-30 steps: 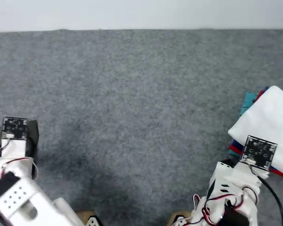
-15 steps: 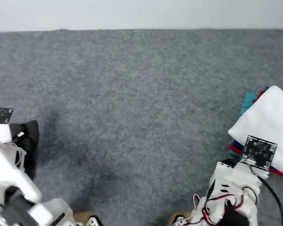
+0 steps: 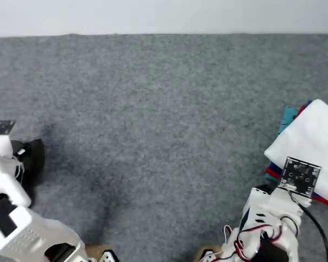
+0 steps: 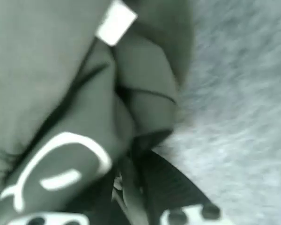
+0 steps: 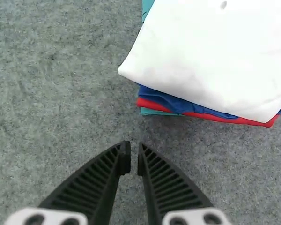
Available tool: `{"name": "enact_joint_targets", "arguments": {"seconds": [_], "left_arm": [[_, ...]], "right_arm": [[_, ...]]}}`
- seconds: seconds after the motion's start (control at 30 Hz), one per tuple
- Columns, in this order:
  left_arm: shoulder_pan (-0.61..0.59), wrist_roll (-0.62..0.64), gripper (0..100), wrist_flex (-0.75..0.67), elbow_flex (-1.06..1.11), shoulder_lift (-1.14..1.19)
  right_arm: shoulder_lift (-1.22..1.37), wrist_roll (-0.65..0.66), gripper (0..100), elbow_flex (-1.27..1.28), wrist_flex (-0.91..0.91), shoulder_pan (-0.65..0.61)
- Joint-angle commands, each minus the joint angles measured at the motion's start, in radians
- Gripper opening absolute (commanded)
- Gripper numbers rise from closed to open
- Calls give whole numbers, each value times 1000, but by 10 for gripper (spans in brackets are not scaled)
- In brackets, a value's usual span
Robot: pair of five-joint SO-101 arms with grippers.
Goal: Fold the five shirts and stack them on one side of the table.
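Right wrist view, right gripper (image 5: 130,158) jaws pressed together near white-topped stack (image 5: 210,61), left wrist view, blurred dark shirt (image 4: 56,65) at left gripper (image 4: 135,166), jaws' state unclear.

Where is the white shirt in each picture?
High view: white shirt at the right edge, topping the stack.
Right wrist view: white shirt on the stack, just beyond the right gripper.
Left wrist view: a dark shirt close up on the grey mat.
Shared landmark: the grey mat.
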Motion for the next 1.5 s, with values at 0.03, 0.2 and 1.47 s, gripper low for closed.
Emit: {"name": "enact_joint_targets", "arguments": {"seconds": [0.03, 0.2, 1.47], "left_arm": [[107, 126, 13, 94, -117, -229], [296, 244, 13, 121, -157, -503], [1258, 497, 52, -81, -79, -629]], "right_arm": [[-4, -6, 39, -5, -7, 2], [-4, -6, 39, -5, -7, 2], [-5, -6, 39, 0, -12, 2]]}}
